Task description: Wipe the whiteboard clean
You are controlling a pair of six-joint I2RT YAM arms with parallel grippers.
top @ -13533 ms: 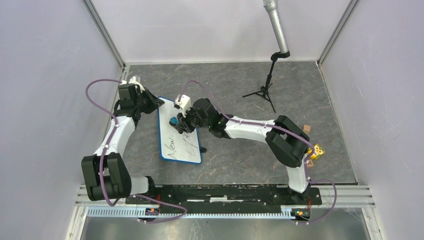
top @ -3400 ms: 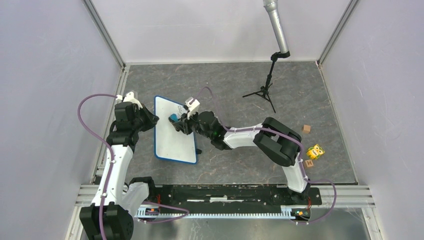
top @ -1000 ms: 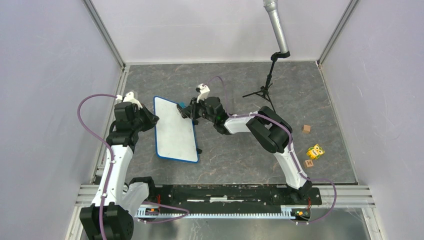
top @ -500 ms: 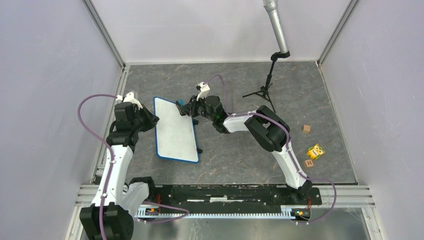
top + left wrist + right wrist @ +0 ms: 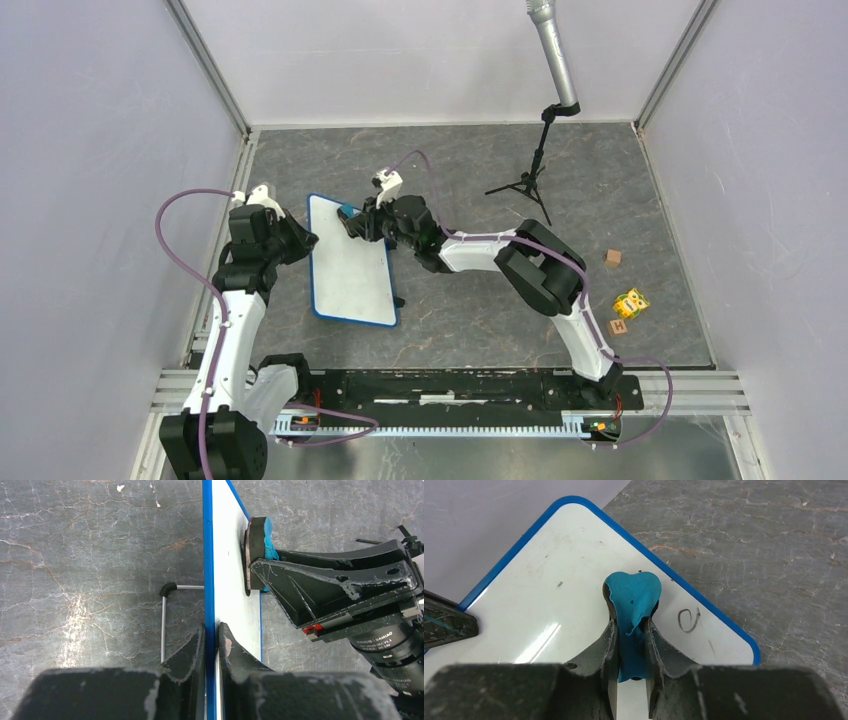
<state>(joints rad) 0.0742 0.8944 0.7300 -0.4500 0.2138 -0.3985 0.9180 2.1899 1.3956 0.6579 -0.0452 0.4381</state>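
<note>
The whiteboard (image 5: 350, 270) lies left of centre on the desk (image 5: 480, 320), its long side running away from the arms and its near half showing clean. The left gripper (image 5: 211, 630) is pinched tight on the board's left rim, likely to stop it sliding under the rubbing. Further out, the right gripper (image 5: 630, 630) is clamped on the blue eraser (image 5: 631, 595), which presses on the far end. Just beside it, by the far right corner, sits a small black mark (image 5: 688, 619); the rim is close, so strokes should be short. Beyond, there is room out to a tripod (image 5: 528, 185)
</note>
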